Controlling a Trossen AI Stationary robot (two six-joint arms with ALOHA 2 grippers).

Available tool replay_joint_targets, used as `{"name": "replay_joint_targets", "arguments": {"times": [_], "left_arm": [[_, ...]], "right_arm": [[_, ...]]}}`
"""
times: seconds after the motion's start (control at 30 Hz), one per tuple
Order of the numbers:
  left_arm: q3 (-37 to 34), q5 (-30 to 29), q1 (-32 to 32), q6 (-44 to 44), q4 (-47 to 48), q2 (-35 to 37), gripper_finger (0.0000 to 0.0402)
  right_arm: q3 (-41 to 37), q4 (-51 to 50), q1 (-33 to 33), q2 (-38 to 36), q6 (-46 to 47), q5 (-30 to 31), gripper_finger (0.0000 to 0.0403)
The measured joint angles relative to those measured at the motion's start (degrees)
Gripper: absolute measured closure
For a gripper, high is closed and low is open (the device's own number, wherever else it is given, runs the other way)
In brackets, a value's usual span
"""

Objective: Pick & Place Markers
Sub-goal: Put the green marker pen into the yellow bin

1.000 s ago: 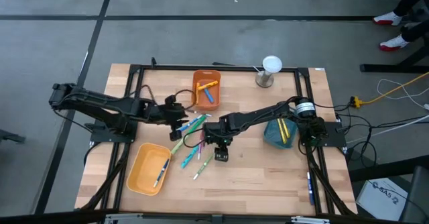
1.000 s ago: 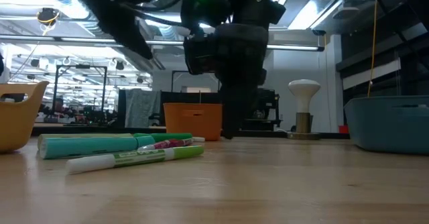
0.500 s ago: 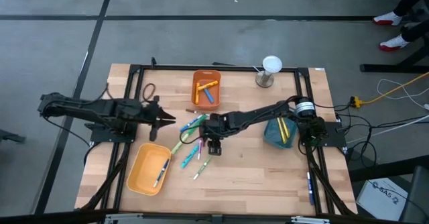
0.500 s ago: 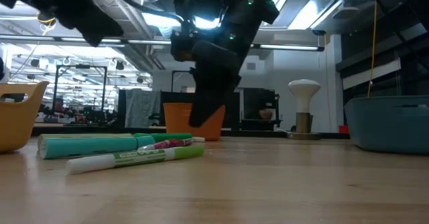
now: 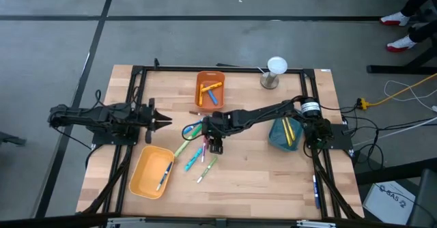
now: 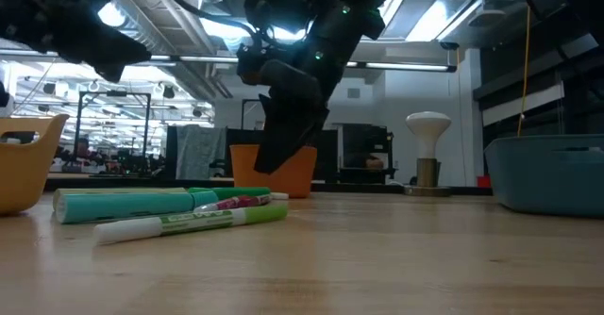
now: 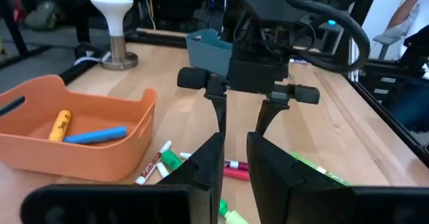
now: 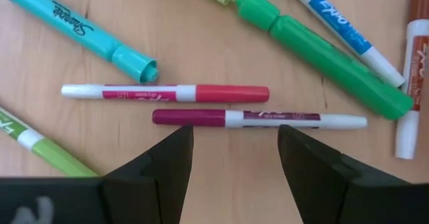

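1. The right claw [image 8: 229,158] hangs with its jaws spread wide and nothing between them, pointed down over the loose markers at the middle of the surface [image 5: 273,180].
2. Directly under it lies a dark magenta marker [image 8: 258,119], its long axis running from one finger towards the other, so the jaws do not straddle the barrel. A red marker [image 8: 164,92] lies just beside it, parallel and slightly farther from the claw.
3. My reading: the coming move is a descent onto the magenta marker. The close red neighbour is the thing to avoid catching.
4. Around these lie a teal marker [image 8: 87,31], a thick green marker [image 8: 322,56] and a blue marker [image 8: 342,29], fanned out but apart from the target.
5. The right arm reaches in from the right side, stretched low across the surface, past the teal bin [image 5: 283,136].
6. The left claw [image 5: 162,121] sits at the left of the pile, jaws nearly together and empty, aimed at the markers but farther off than the right.
7. Markers already rest in the orange bin [image 5: 209,91] at the far side and the yellow bin [image 5: 151,172] near left.
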State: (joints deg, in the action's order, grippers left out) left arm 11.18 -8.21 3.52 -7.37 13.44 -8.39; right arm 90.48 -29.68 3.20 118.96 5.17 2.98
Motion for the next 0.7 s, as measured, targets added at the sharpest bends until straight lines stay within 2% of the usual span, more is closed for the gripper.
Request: {"name": "replay_joint_targets", "arguments": {"times": [0.23,0.5,0.6,0.7], "left_arm": [[-6.0,-0.1,0.0,3.2,-4.0,8.3,0.0341],[-7.6,0.4,0.0,6.9,-6.5,8.4,0.0341],[-7.6,0.4,0.0,9.2,-5.9,8.4,0.0341],[-7.6,0.6,0.0,10.7,-5.8,8.4,0.0341]], "right_arm": [[0.0,3.4,0.0,0.0,-3.7,0.0,0.0187],[0.0,5.5,0.0,0.0,-7.4,0.0,0.0187],[0.0,5.5,0.0,0.0,-3.9,-0.1,0.0187],[0.0,5.4,0.0,0.0,5.4,-0.1,0.0187]]}}
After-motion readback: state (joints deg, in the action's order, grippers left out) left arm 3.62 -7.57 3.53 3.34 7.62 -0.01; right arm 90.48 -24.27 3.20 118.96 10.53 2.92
